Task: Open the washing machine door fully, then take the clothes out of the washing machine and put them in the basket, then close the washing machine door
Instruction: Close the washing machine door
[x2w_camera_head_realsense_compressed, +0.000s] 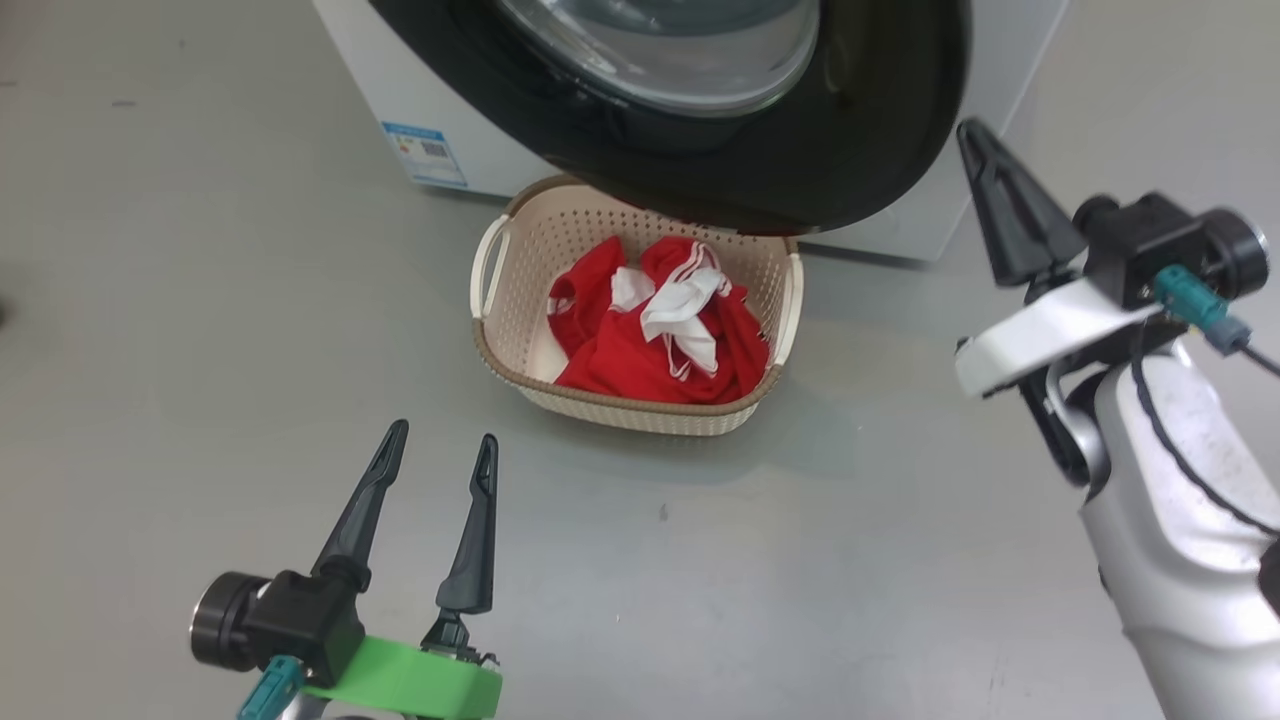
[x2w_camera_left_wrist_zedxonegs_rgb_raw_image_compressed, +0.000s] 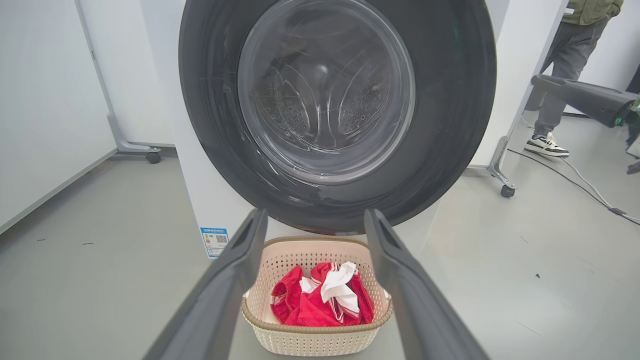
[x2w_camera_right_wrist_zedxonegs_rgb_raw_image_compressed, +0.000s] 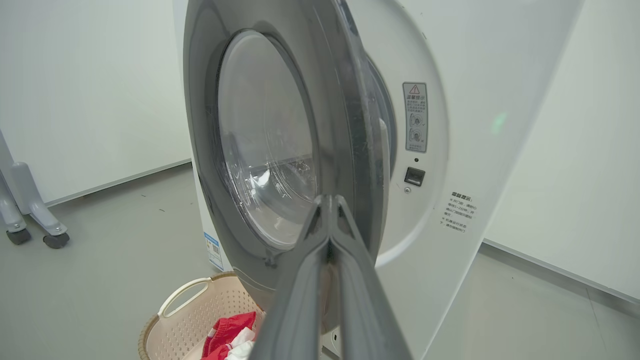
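The red clothes (x2w_camera_head_realsense_compressed: 640, 350) lie heaped in the cream basket (x2w_camera_head_realsense_compressed: 620, 410) at frame centre, its long axis running left-right under the washing machine door (x2w_camera_head_realsense_compressed: 860, 150). The door stands ajar, free edge rightward. The right gripper (x2w_camera_head_realsense_compressed: 968, 135), fingers pressed together, sits beside that edge, likely to push it shut. The left gripper (x2w_camera_head_realsense_compressed: 445, 435) hovers lower left, jaws apart and empty.

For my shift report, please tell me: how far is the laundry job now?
Done: the red and white clothes lie in the basket. In hand: the door stands ajar before the washer, the shut right gripper beside its edge; the left gripper is open, holding nothing. Left: shutting the door completely.
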